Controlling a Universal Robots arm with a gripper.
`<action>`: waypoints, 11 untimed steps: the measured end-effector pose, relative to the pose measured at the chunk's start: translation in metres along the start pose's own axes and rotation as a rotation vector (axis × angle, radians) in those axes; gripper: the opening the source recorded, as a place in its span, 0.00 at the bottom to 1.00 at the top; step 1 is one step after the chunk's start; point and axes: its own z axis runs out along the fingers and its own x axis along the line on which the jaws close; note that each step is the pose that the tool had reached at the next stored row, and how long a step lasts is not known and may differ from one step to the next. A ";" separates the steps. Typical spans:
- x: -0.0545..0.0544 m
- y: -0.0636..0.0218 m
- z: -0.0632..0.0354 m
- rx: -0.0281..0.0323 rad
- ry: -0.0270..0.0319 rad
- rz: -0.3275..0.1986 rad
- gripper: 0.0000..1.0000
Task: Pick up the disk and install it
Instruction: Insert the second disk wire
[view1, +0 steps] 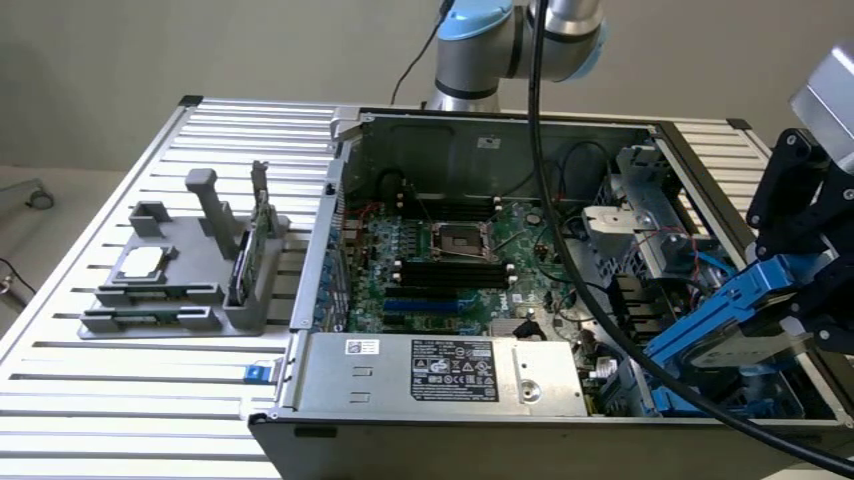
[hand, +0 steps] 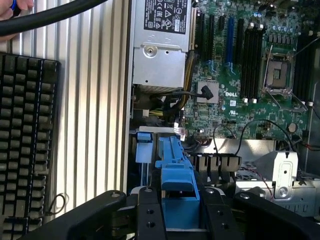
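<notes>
Surface: slatted metal table (view1: 80, 370) | far left: grey holder (view1: 174, 285) | middle: open computer case (view1: 427, 395), motherboard (view1: 461, 265) | right: gripper (hand: 180, 212) clenched on the disk (view1: 741, 325), carried over the case's drive corner | step: installing, needs careful alignment with the bay

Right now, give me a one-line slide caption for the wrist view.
Gripper shut on the disk by its blue carrier, above the open computer case's drive corner.
</notes>
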 end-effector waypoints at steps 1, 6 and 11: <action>0.000 -0.0002 0.0002 -0.0037 0.0001 0.000 0.32; 0.000 -0.0001 -0.0041 -0.0247 -0.0003 0.004 0.32; -0.001 -0.0001 -0.0073 -0.0324 -0.0008 0.006 0.32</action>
